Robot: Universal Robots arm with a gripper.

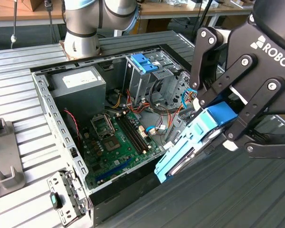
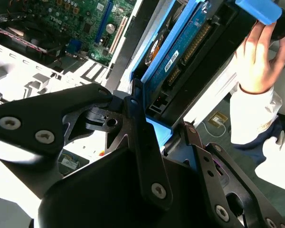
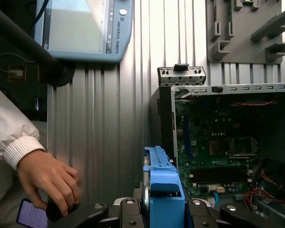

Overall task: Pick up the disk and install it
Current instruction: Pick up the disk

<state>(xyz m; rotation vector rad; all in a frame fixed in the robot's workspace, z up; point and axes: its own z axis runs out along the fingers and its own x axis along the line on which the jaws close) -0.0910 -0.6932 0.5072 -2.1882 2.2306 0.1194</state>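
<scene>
One gripper [image 1: 217, 127] is clamped on the disk [image 1: 187, 145], tilted, seemingly just above the open computer case [image 1: 44, 102].

The exterior view looks down at a slant from above the table [image 1: 19, 71] onto the open computer case [image 1: 45, 102]. It faces the arm's base [image 1: 80, 33] at the far end. The gripper [image 1: 216, 121], clamped on the disk [image 1: 187, 145], stands very near the lens at the exterior view's right. Both wrist cameras sit just behind the gripper's linkages [image 2: 47, 123] and look out along the disk. The first wrist view sees the disk [image 3: 164, 190] edge-on, with the table and the case's open side beyond. The second wrist view sees the disk [image 2: 180, 52] on its circuit-board side from close up. All three views share the disk and the motherboard [image 1: 116, 142]. Both wrist views share a person's hand [image 3: 50, 180].
</scene>
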